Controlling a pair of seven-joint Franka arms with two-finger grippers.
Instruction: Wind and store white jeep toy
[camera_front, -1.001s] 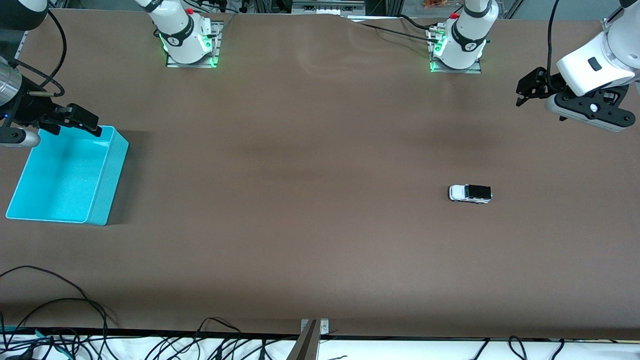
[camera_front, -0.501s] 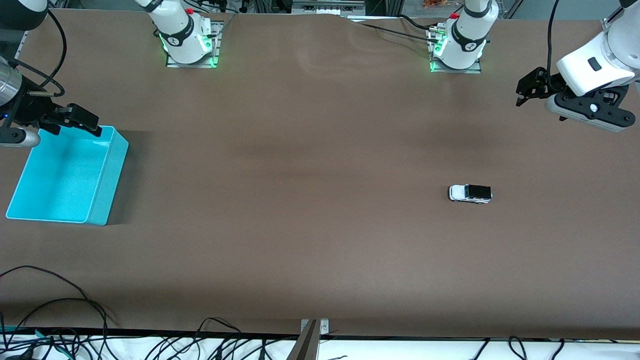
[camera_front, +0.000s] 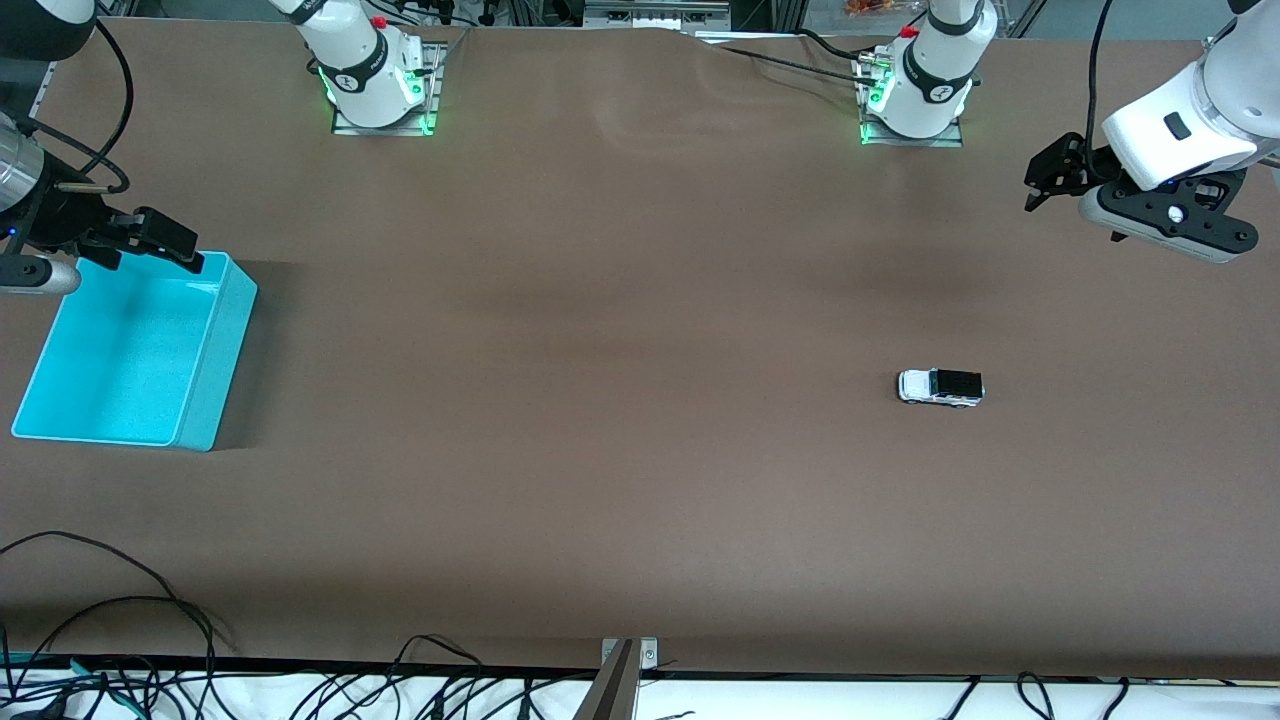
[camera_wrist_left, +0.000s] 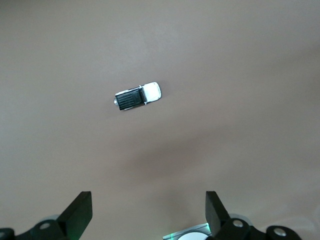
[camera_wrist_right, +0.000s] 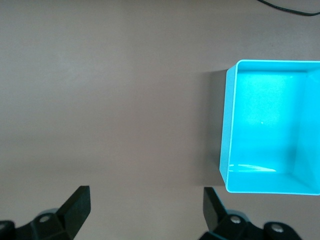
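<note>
The white jeep toy (camera_front: 940, 387) is a tiny white car with a black roof and rear, standing on the brown table toward the left arm's end; the left wrist view shows it too (camera_wrist_left: 137, 97). My left gripper (camera_front: 1046, 180) hangs open and empty above the table's end, well apart from the toy, its fingers (camera_wrist_left: 77, 212) spread wide. At the right arm's end my right gripper (camera_front: 150, 240) is open and empty over the rim of the cyan bin (camera_front: 215, 350), whose inside (camera_wrist_right: 265, 130) holds nothing.
The two arm bases (camera_front: 375, 80) (camera_front: 915, 90) stand along the table edge farthest from the front camera. Loose black cables (camera_front: 120, 610) lie at the nearest edge, beside a small metal bracket (camera_front: 628, 655).
The left gripper has shifted very slightly toward the table's middle. The right arm, the toy and the bin have not moved.
</note>
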